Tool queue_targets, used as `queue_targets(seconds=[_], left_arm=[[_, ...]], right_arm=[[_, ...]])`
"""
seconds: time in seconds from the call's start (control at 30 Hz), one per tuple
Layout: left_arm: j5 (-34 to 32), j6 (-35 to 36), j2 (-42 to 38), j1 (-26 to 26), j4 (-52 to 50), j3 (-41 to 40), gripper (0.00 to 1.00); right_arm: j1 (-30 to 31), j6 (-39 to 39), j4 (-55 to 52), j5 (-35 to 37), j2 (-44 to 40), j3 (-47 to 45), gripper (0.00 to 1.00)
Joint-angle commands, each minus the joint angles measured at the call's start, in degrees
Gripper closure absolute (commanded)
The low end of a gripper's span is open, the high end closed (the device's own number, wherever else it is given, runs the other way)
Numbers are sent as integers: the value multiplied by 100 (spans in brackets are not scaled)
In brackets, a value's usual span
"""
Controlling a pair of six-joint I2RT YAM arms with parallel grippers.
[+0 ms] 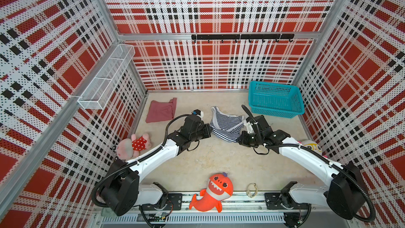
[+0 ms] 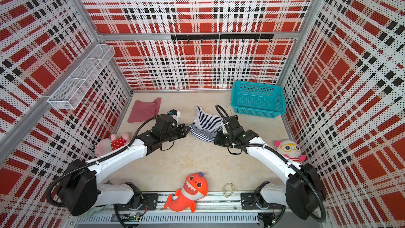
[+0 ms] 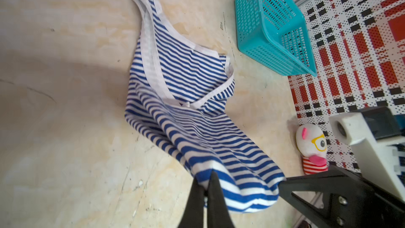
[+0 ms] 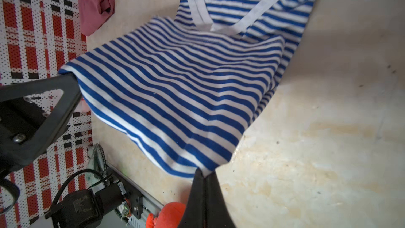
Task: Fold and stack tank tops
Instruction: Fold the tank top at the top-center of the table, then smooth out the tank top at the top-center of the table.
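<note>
Striped navy-and-white tank top sags, its hem raised off the counter; left tool and right tool each clench one corner of that hem.

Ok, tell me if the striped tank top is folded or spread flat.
Neither: the striped tank top is rumpled, mid-fold. The left gripper and right gripper pinch its raised hem corners.

Left arm and right arm both reach forward from the base rail, forearms angled inward and wrists low. I read the left claw as pinched tight on one hem corner of the striped tank top, and the right claw as clamped on the other corner. The claws face each other, near but apart.
</note>
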Motion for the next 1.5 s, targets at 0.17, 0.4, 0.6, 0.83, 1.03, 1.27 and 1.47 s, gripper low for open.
queue_targets(seconds=[0.17, 0.4, 0.6, 0.83, 1.03, 1.27, 1.47], left_arm=[[264, 765, 1148, 420, 399, 973, 100], [584, 1053, 2367, 688, 712, 2004, 100], [699, 1203, 3437, 887, 1037, 2781, 100], [648, 1458, 4622, 977, 1506, 3962, 100], [826, 1460, 5159, 1155, 1443, 4661, 39], [461, 1526, 4145, 1079, 1378, 3866, 25], [575, 1071, 4695, 659, 1468, 3855, 34]], right_arm=[[-693, -1130, -118, -317, 986, 809, 100], [-1169, -1759, -120, -364, 1877, 1617, 100], [-1520, -2250, -136, -485, 2815, 2347, 100], [-1706, -2510, 205, 26, 3651, 3203, 100], [-1711, -2456, 499, 375, 4094, 3564, 61], [-1319, -2220, 1093, 831, 2768, 2523, 55], [-707, -1222, 2053, 946, 2542, 1618, 80]])
